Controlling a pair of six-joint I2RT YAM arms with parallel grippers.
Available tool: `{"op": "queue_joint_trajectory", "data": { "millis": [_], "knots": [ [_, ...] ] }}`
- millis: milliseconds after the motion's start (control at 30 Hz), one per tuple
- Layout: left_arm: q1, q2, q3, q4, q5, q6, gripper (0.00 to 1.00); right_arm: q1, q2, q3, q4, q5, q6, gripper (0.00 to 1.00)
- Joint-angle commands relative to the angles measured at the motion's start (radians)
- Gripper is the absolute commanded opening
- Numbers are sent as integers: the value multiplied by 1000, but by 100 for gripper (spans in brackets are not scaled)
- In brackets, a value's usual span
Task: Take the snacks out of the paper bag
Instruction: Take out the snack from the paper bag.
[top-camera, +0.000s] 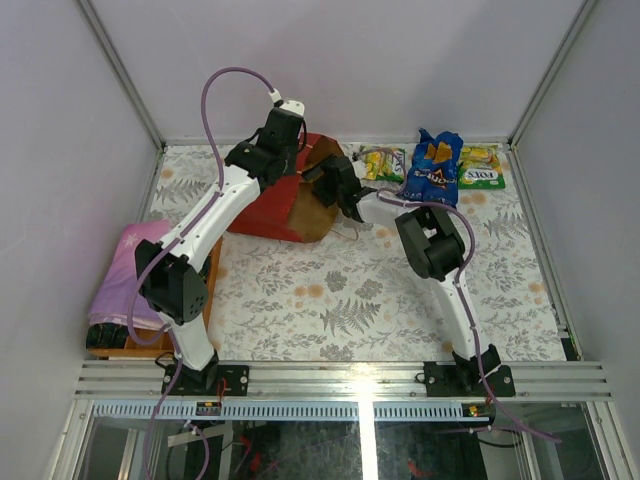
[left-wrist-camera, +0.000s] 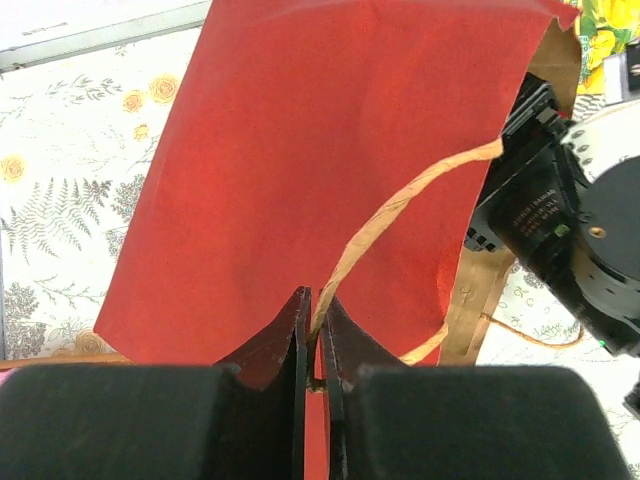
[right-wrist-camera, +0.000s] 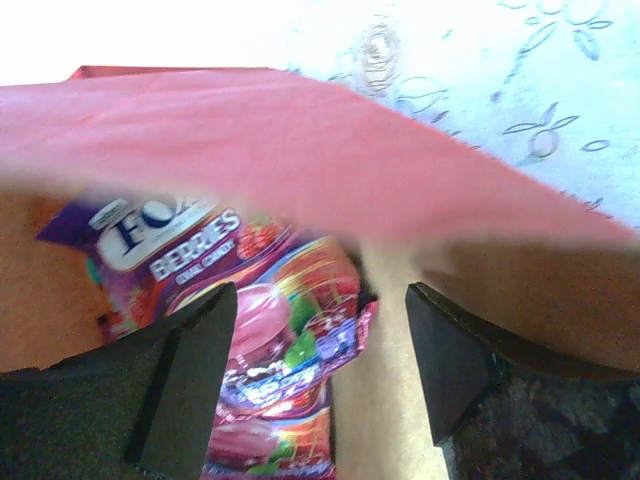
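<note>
- The left hand (left-wrist-camera: 313, 302) was closed tight on the string handle (left-wrist-camera: 400, 205) of the paper bag (left-wrist-camera: 300, 150). The cord was pinched between the two dark fingertips and ran up and to the right across the red side.
- In the overhead view that hand was mostly hidden behind its own wrist and camera, above the far end of the bag.
- The right hand (right-wrist-camera: 320, 300) stood open inside the bag's mouth, with its fingers (right-wrist-camera: 190, 380) spread to either side of a purple candy packet (right-wrist-camera: 200, 250).
- Whether a finger touched the packet could not be told. Its lower end was cut off by the frame.
- The red upper edge of the bag was blurred in that view, and anything deeper in the brown inside was hidden.
- The bag lay on its side at the far middle of the desk (top-camera: 330, 290), with its mouth towards the right.
- Just right of it, along the far edge, lay a blue chip bag (top-camera: 437, 168) between two green-yellow packets (top-camera: 383, 163), with the nearer parts partly overlapped.
- At the left edge a purple cloth (top-camera: 130, 270) covered most of a wooden tray (top-camera: 150, 350). The left arm hid part of both.
</note>
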Motion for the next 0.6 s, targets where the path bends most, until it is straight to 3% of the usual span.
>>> {"op": "queue_joint_trajectory", "data": {
  "millis": [0, 400, 567],
  "knots": [
    [-9, 11, 27, 1, 22, 1, 6, 3, 52, 86, -95, 123, 9, 73],
    [-20, 21, 32, -6, 39, 3, 6, 16, 181, 281, -174, 242, -33, 54],
    [-21, 25, 31, -5, 43, 3, 6, 18, 221, 337, -147, 236, -41, 29]
  ]
}}
